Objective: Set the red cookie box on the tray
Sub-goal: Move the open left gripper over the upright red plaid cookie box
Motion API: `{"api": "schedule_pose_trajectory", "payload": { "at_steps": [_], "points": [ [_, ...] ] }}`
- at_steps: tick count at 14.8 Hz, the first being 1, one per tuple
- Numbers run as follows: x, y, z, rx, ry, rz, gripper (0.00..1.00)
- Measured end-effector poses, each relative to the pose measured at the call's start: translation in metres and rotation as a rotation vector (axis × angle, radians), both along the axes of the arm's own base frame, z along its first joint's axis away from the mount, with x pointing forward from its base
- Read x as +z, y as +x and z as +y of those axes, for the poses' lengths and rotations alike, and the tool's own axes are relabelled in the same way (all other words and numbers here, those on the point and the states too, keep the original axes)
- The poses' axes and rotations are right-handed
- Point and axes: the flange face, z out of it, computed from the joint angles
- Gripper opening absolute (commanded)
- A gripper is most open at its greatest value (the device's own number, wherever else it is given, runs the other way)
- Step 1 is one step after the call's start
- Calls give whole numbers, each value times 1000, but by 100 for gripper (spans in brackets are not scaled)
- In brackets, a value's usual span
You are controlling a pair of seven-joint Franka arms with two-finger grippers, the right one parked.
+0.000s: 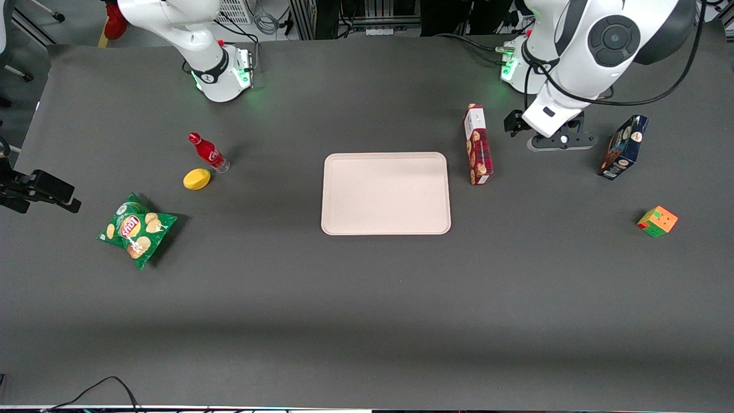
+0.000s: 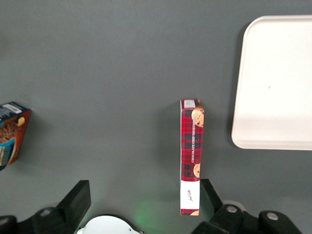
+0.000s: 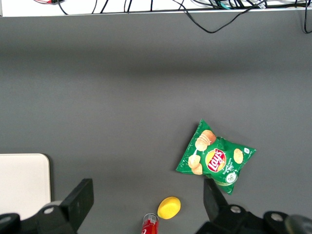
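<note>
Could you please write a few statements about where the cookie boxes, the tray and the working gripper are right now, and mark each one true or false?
1. The red cookie box lies on the table beside the tray, not on it. True.
2. The gripper is shut on the red cookie box. False: its fingers are open and hold nothing; it hangs above the table between the red cookie box and the dark blue cookie box.
3. The tray has nothing on it. True.
4. The dark blue cookie box lies between the tray and the red cookie box. False: it lies farther toward the working arm's end of the table than the red one.
5. The yellow lemon sits on the tray. False: it sits on the table beside the small red bottle.
</note>
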Motion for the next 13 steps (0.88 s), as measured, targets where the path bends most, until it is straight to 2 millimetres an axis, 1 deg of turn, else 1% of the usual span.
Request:
{"api": "schedule_pose_trajectory", "payload": {
  "at_steps": [2, 5, 6, 9, 10, 11, 13],
  "points": [
    [-11, -12, 0, 1, 5, 10, 100],
    [-28, -36, -11, -30, 29, 6, 100],
    [-32, -43, -11, -31, 32, 9, 100],
    [-50, -55, -7, -3, 9, 17, 100],
    [-58, -58, -9, 10, -12, 18, 100],
    [-64, -62, -15, 19, -35, 21, 100],
    [-73, -72, -35, -1, -54, 13, 100]
  ]
}}
